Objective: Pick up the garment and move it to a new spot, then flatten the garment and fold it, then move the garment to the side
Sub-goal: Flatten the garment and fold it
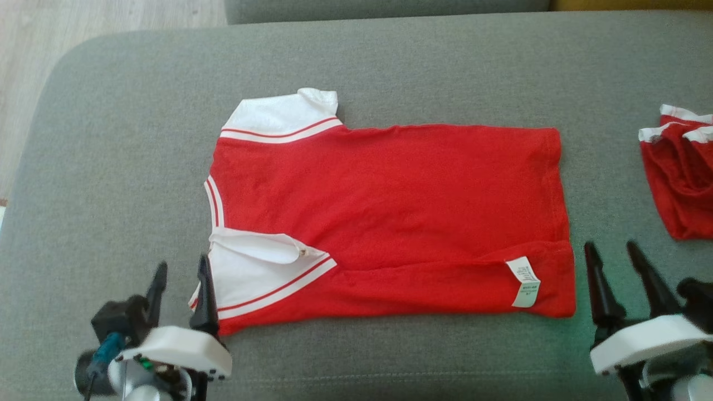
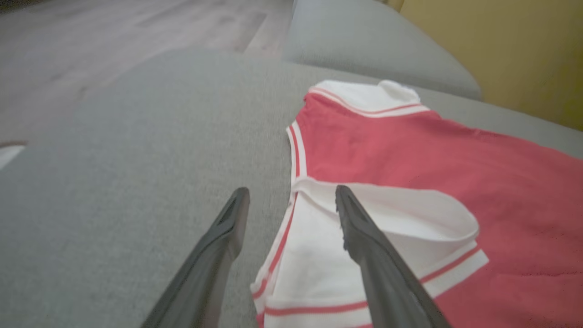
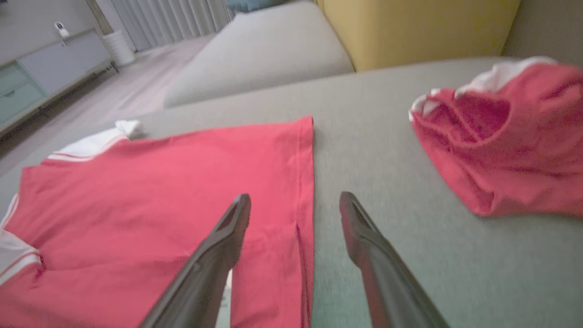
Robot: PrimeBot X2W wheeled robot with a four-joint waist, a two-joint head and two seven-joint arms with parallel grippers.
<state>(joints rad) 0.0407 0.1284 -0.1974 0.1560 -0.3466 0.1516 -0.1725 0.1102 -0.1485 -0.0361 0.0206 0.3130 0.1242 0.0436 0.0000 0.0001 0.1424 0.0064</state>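
Folding: near edge looks turned; I'd lift both corners level next.
Garment (image 1: 384,211): flat on cushion (image 1: 390,61).
Left gripper (image 1: 182,263): spread, empty, at sleeve (image 1: 250,281).
Right gripper (image 1: 610,245): spread, empty, beside hem (image 1: 563,278).

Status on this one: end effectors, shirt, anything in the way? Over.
Left end effector open at shirt sleeve corner; right end effector open by hem corner. Shirt flat on cushion, near edge folded over. Second garment apart, far right.
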